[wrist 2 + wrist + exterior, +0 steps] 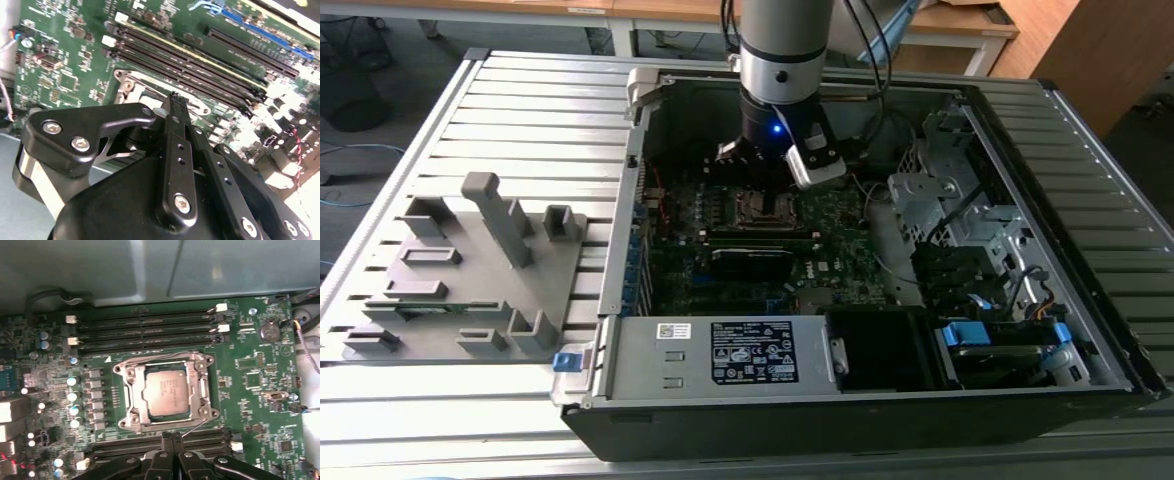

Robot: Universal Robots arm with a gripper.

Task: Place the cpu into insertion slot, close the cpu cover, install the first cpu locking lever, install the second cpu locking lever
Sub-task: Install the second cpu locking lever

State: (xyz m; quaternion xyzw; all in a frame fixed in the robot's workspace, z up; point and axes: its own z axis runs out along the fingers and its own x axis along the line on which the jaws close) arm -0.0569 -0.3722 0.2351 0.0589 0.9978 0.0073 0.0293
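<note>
Uneven light, dim inside the case and bright on the table around it; glare whitens one corner of the second wrist view, edges soft.

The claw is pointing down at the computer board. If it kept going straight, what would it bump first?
Probably the thin locking lever beside the cpu cover; depth is hard to judge.

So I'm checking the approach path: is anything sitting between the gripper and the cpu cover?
Only a locking lever. In the first wrist view the gripper is at the socket's edge, its fingers together. The cpu cover lies down over the cpu, with the thin locking lever between gripper and cover.
</note>
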